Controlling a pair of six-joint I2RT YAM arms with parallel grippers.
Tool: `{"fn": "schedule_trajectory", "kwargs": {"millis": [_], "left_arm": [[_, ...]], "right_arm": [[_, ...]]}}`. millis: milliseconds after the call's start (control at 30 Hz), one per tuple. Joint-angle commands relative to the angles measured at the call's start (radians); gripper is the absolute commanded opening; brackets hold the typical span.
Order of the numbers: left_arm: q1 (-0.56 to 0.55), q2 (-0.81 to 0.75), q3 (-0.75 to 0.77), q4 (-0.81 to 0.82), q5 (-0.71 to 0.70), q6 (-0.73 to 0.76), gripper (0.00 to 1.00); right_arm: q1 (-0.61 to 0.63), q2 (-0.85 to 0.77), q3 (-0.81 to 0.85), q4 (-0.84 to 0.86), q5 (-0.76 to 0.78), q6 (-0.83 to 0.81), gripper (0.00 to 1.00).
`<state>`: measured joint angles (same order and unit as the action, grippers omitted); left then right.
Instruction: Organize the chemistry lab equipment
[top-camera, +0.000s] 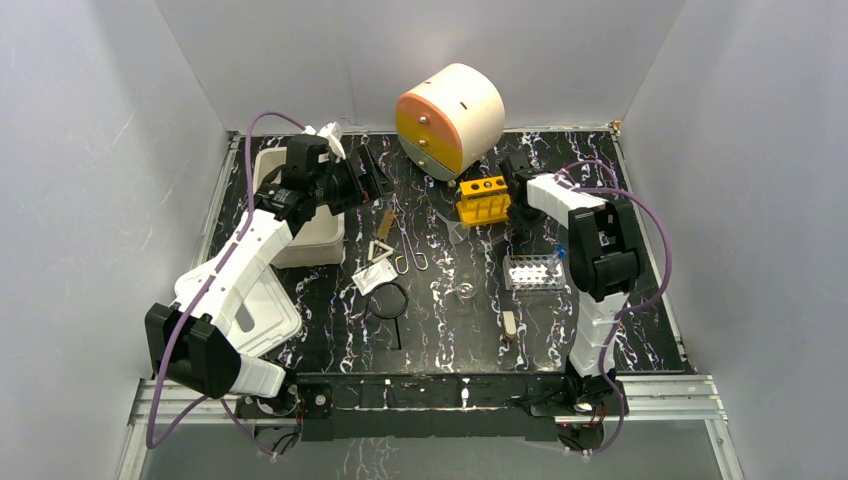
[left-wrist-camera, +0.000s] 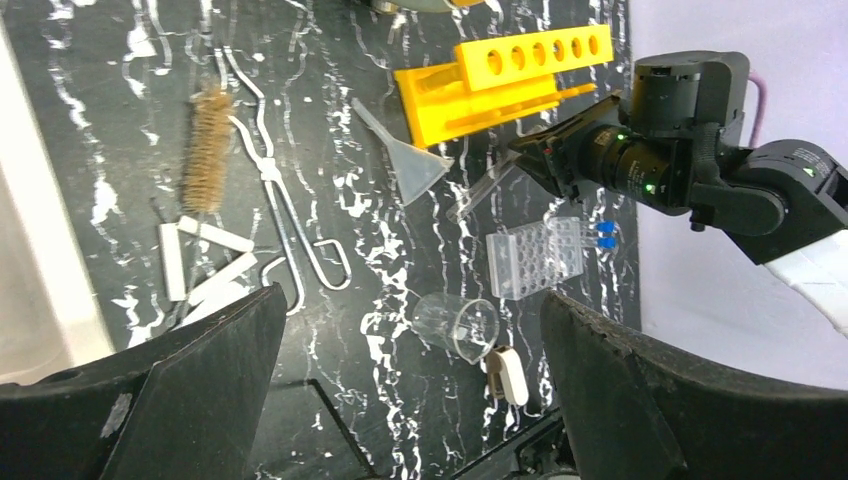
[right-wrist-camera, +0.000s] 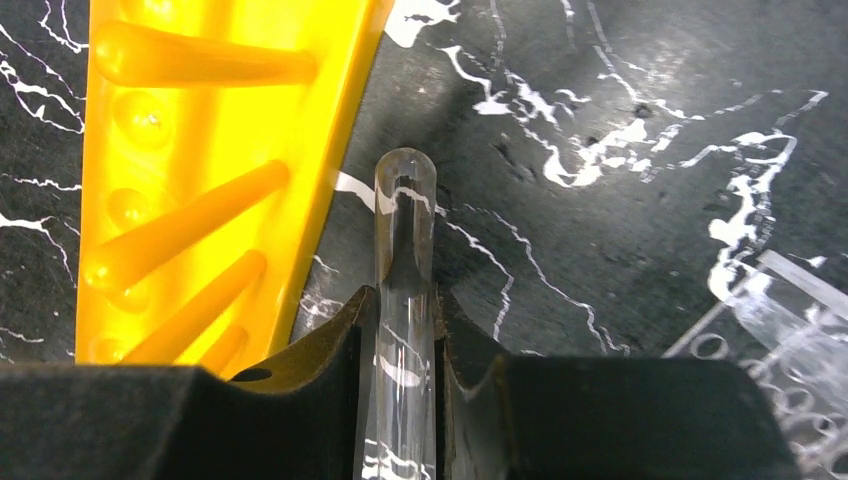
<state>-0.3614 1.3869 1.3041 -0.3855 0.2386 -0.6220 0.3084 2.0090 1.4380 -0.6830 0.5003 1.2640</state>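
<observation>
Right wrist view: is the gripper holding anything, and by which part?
Yes: a clear test tube, pinched across its shaft by the right gripper. Its rounded end sticks out ahead, beside the yellow rack.

Test tube (right-wrist-camera: 403, 300) lies just beside the rack (right-wrist-camera: 200, 150) — funnel (left-wrist-camera: 415, 165) to its left, well tray (left-wrist-camera: 535, 255) nearer.

Glass tube (right-wrist-camera: 404, 250) just right of the yellow rack (right-wrist-camera: 200, 150): lower end runs off the bottom edge between the right gripper (right-wrist-camera: 405, 345) fingers, length unknown. Rack itself cut by top edge there. Clear tray (right-wrist-camera: 790, 330) right of rack: blurred, cut by right edge. Left wrist view: drawer unit (left-wrist-camera: 420, 4) beyond the rack, only a sliver at the top edge. White tub (left-wrist-camera: 40, 250) far left of rack, cut off. Beige thing (left-wrist-camera: 507, 372) nearer than rack: too small to identify.
</observation>
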Motion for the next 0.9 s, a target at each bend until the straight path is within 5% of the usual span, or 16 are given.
{"fn": "schedule_trajectory", "kwargs": {"millis": [0, 367, 867], "left_arm": [[-0.033, 0.027, -0.009, 0.075, 0.081, -0.045, 0.98], [-0.097, 0.214, 0.083, 0.186, 0.237, -0.045, 0.98], [-0.224, 0.557, 0.341, 0.278, 0.527, -0.200, 0.94]], "right_arm": [[-0.021, -0.134, -0.034, 0.008, 0.001, -0.029, 0.29], [-0.071, -0.334, -0.121, 0.104, -0.136, -0.104, 0.30], [-0.076, -0.604, -0.260, 0.309, -0.564, -0.396, 0.33]]}}
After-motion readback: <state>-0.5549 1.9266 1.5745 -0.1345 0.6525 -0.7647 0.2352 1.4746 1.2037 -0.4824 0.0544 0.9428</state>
